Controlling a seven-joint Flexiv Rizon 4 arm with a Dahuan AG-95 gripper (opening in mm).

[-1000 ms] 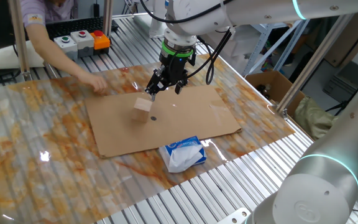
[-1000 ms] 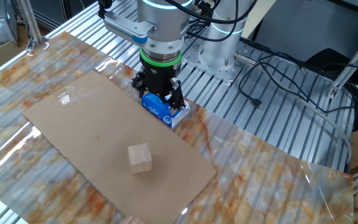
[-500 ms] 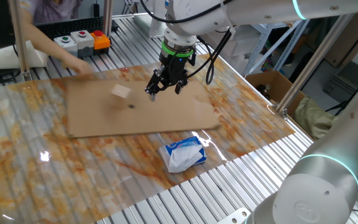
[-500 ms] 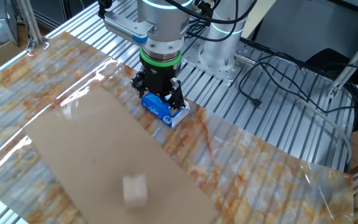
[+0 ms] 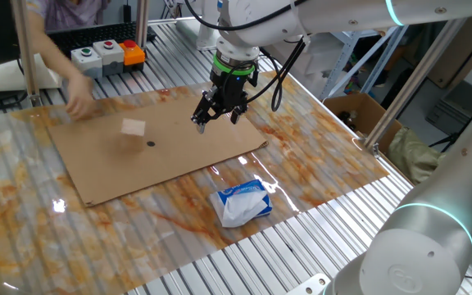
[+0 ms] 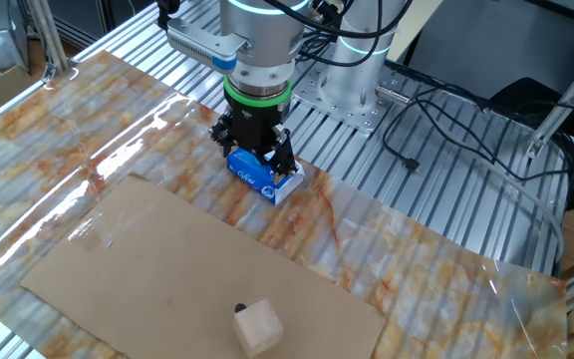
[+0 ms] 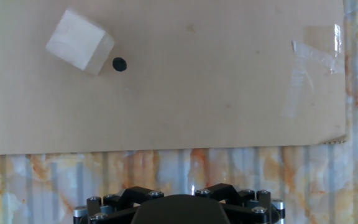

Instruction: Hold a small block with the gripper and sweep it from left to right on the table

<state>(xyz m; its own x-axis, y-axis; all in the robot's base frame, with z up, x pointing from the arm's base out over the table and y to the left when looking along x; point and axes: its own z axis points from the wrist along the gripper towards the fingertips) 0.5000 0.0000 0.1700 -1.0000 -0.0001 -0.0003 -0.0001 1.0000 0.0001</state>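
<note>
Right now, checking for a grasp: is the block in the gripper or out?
Out. The small block lies on the cardboard sheet, apart from the gripper.

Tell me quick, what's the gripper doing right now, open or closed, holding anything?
Gripper: empty, hovering above the cardboard sheet; it is open. The small block sits apart on the sheet.

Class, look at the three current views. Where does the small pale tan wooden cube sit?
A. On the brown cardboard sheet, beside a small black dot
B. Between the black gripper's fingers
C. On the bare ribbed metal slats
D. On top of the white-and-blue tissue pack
A: the small pale tan wooden cube rests on the brown cardboard sheet next to a small black dot, apart from the black gripper.
</note>
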